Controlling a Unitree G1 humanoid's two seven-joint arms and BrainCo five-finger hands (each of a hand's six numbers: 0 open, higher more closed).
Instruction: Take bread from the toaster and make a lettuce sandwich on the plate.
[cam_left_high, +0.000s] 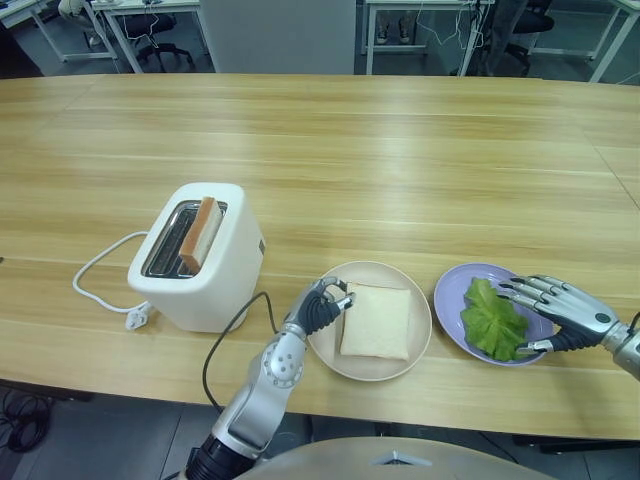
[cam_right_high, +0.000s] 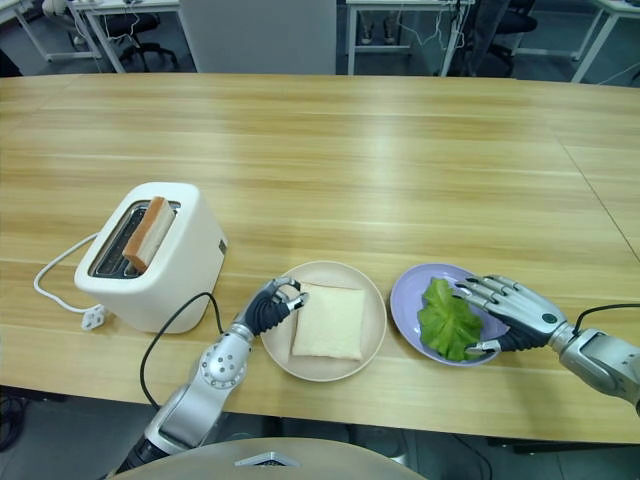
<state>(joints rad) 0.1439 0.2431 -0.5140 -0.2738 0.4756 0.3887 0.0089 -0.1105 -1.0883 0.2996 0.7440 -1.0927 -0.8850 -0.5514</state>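
Note:
A white toaster (cam_left_high: 195, 262) stands at the front left with one bread slice (cam_left_high: 205, 232) sticking up from its slot. Another bread slice (cam_left_high: 378, 322) lies flat on the beige plate (cam_left_high: 372, 269). My left hand (cam_left_high: 325, 305) rests at the plate's left rim, its curled fingers at that slice's left edge. To the right, green lettuce (cam_left_high: 490, 318) sits on a purple plate (cam_left_high: 452, 290). My right hand (cam_left_high: 560, 312) hovers over the purple plate's right side. Its fingers and thumb are at the lettuce's right edge.
The toaster's white cord and plug (cam_left_high: 100, 275) loop to its left, and a black cable (cam_left_high: 225, 340) runs off the front edge near my left arm. The wooden table (cam_left_high: 400, 150) stretches far back. Desks and chairs stand behind it.

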